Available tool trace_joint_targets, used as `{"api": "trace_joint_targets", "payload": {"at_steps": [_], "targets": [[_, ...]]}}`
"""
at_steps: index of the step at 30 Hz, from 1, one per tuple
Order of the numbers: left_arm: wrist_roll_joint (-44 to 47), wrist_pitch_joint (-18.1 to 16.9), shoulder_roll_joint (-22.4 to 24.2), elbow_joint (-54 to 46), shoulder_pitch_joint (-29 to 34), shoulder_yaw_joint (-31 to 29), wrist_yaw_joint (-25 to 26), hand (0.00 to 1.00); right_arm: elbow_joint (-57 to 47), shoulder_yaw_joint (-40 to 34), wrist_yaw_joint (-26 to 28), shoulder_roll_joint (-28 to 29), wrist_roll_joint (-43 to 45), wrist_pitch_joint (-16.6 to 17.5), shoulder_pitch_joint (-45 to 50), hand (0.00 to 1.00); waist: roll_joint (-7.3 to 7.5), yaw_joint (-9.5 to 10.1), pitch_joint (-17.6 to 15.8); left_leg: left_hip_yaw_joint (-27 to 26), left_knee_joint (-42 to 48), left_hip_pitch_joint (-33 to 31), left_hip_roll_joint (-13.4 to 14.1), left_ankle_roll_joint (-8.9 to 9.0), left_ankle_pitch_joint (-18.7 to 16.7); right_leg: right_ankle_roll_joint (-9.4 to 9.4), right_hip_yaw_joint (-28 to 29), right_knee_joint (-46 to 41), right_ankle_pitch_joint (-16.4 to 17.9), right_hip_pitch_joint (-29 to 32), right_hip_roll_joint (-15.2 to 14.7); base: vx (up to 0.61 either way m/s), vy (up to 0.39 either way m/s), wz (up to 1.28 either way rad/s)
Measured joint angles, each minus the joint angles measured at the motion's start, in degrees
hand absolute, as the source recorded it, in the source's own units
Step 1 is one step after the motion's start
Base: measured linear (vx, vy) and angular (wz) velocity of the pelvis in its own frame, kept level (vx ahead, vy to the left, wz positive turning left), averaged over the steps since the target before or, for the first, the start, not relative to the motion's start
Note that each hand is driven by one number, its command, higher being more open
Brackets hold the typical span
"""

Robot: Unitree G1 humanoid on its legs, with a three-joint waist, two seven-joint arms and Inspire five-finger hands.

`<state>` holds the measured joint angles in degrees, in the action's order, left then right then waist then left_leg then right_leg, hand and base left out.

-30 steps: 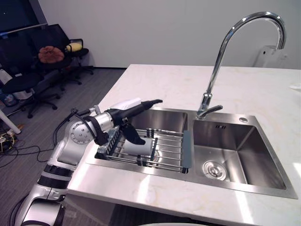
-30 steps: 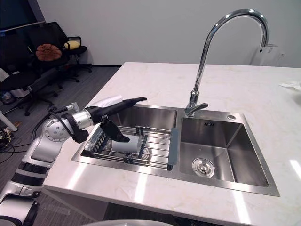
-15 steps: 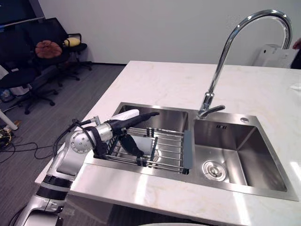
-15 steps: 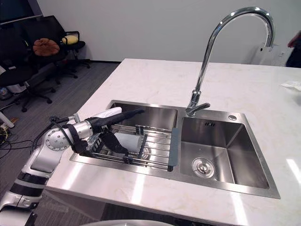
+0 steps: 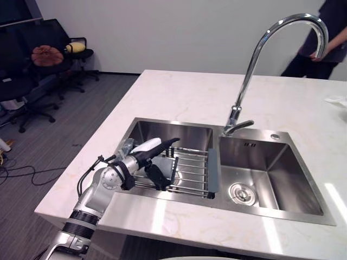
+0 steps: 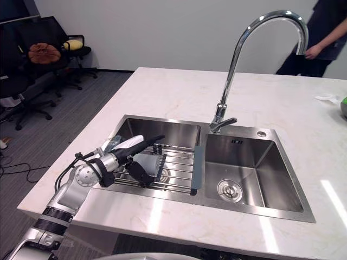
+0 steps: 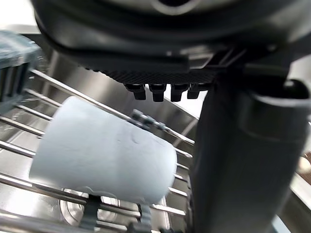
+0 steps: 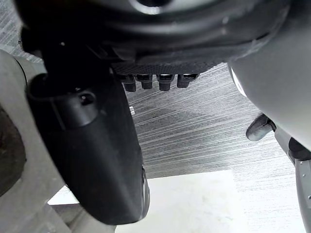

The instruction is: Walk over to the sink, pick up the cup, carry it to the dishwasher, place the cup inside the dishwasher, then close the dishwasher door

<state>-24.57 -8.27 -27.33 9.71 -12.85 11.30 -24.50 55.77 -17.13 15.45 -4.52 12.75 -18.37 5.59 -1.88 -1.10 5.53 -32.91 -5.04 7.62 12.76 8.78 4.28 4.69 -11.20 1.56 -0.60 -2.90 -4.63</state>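
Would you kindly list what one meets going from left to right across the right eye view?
office chairs → left hand → faucet → person

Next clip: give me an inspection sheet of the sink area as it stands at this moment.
surface: pale stone countertop with a double steel sink; tall faucet between the basins.
job's things: white cup lying on its side on the wire rack in the left basin.
clutter: small white item at the countertop's far right edge.
hands: left hand open over the cup, fingers straight, not curled round it; right hand open, above the floor.
cables: thin cables on the floor, far left.
surroundings: office chairs back left; a person beyond the countertop.
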Motion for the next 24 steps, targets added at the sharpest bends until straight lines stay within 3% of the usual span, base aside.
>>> {"api": "trace_joint_targets", "payload": {"at_steps": [5, 10, 20, 21, 24], "targets": [[-6.72, 0.95, 2.11, 6.34, -0.01, 0.2, 8.3, 1.0, -0.11, 1.29, 0.0, 0.07, -1.16, -0.19, -0.45, 1.0, 0.45, -0.68, -0.37, -0.39, -0.25, 0.25, -0.03, 0.04, -0.08, 0.02, 0.25, 2.19, -1.23, -0.95, 0.14, -0.05, -0.024, -0.04], [-14.14, 2.92, 2.32, 10.53, -0.43, 0.21, 10.47, 1.0, -0.54, 1.71, 0.1, 0.09, -1.19, -0.82, -0.58, 1.0, 0.53, -1.58, -0.43, -0.96, -0.25, 0.42, 0.04, 0.27, -0.25, 0.04, 0.83, 2.93, -1.59, -1.04, 0.35, -0.02, -0.025, -0.06], [-15.14, 3.75, 2.19, 12.73, -3.49, 0.25, 4.57, 1.0, -0.58, 1.77, 1.05, -0.06, -3.45, -1.67, -0.87, 1.0, 0.43, -1.8, -0.48, -0.92, -0.28, 0.98, -0.04, 0.35, -0.3, 0.11, 0.72, 3.3, -1.82, -1.71, 0.24, -0.04, -0.017, 0.0], [-14.82, 3.75, 1.9, 12.85, -3.78, 0.26, 3.94, 0.0, -0.63, 1.77, 1.08, -0.05, -3.52, -1.68, -0.88, 1.0, 0.41, -1.91, -0.5, -0.91, -0.28, 0.98, -0.06, 0.35, -0.31, 0.12, 0.72, 3.32, -1.82, -1.71, 0.2, -0.06, -0.022, 0.0], [-14.8, 3.31, 1.3, 12.82, -4.12, 0.06, 3.48, 0.0, -0.67, 1.77, 1.15, -0.03, -3.73, -1.68, -0.9, 1.0, 0.39, -2.05, -0.5, -0.85, -0.28, 0.96, -0.06, 0.35, -0.3, 0.13, 0.66, 3.31, -1.82, -1.72, 0.08, -0.01, -0.007, 0.0]]}}
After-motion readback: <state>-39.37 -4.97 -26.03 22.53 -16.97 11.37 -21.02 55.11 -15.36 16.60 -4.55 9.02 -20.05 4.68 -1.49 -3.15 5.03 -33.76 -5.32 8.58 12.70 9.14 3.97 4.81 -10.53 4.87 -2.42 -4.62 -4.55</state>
